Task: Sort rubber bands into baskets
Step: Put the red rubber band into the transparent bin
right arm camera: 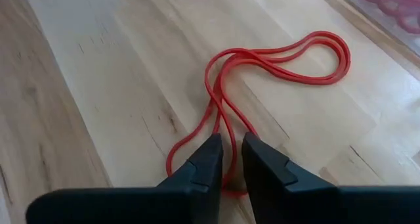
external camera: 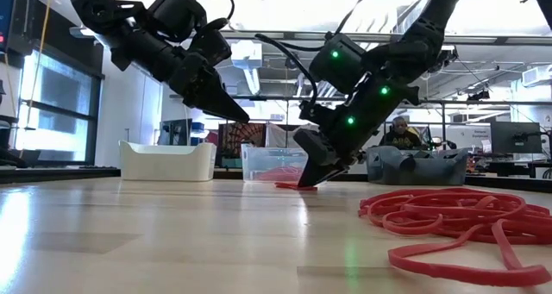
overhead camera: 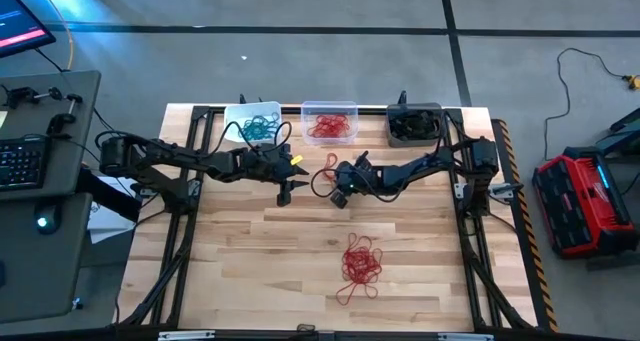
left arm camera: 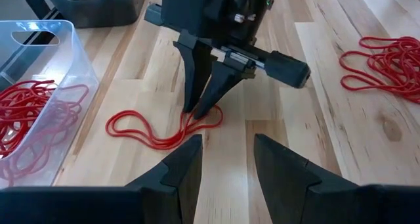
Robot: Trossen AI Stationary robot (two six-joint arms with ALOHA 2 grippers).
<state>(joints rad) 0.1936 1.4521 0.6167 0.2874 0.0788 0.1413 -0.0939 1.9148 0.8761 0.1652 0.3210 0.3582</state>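
Observation:
A small bunch of red rubber bands (right arm camera: 275, 56) lies on the wooden table in front of the clear basket (overhead camera: 329, 121), which holds more red bands. My right gripper (right arm camera: 232, 145) stands tipped down over the near end of the bunch, fingertips at the table, closing on its strands. My left gripper (left arm camera: 226, 165) hangs open above the table just left of it, touching nothing. The white basket (overhead camera: 252, 122) holds teal bands, and the dark grey basket (overhead camera: 414, 124) holds dark ones. My right gripper is closing its two fingertips on several red strands (right arm camera: 220, 122), at the end of the bunch away from the clear basket. The fingers slant down from the table's right side. The rest of the bunch, with its looped end (right arm camera: 328, 53), lies slack on the table.
A larger pile of red rubber bands (overhead camera: 361, 262) lies on the table's near half, clear of both arms. The three baskets stand in a row along the far edge. Black frame rails (overhead camera: 470, 231) run along the table's sides.

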